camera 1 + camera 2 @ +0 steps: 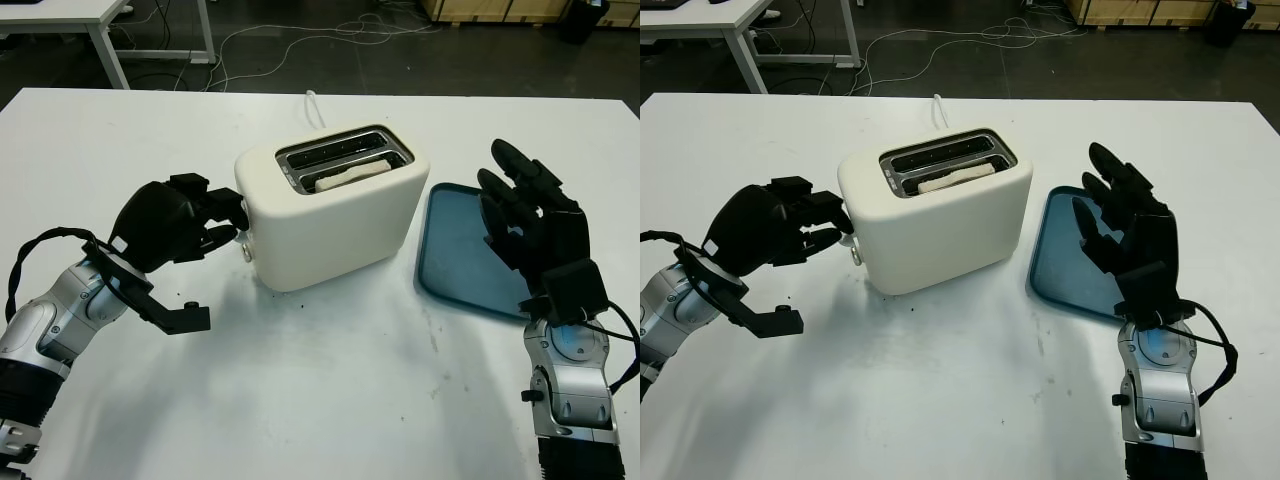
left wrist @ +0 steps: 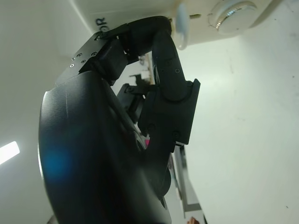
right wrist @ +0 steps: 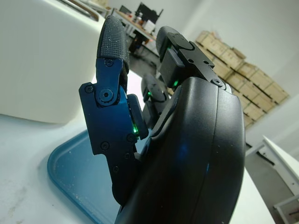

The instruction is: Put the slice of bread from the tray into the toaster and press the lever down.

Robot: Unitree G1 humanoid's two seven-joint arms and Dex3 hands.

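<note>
A cream toaster (image 1: 335,215) stands mid-table with the bread slice (image 1: 350,177) sunk in its near slot; the far slot is empty. My left hand (image 1: 222,225) is at the toaster's left end with its fingers curled. In the left wrist view one fingertip (image 2: 163,35) lies against the pale lever (image 2: 181,29), which sits beside the round dial (image 2: 232,9). The blue tray (image 1: 455,250) lies bare to the right of the toaster. My right hand (image 1: 520,205) is open and raised over the tray's right part, holding nothing.
The toaster's white cable (image 1: 315,105) runs off the far table edge. Beyond the table are a dark floor with loose cables and a white desk (image 1: 100,30) at the back left. White tabletop (image 1: 330,380) stretches in front of the toaster.
</note>
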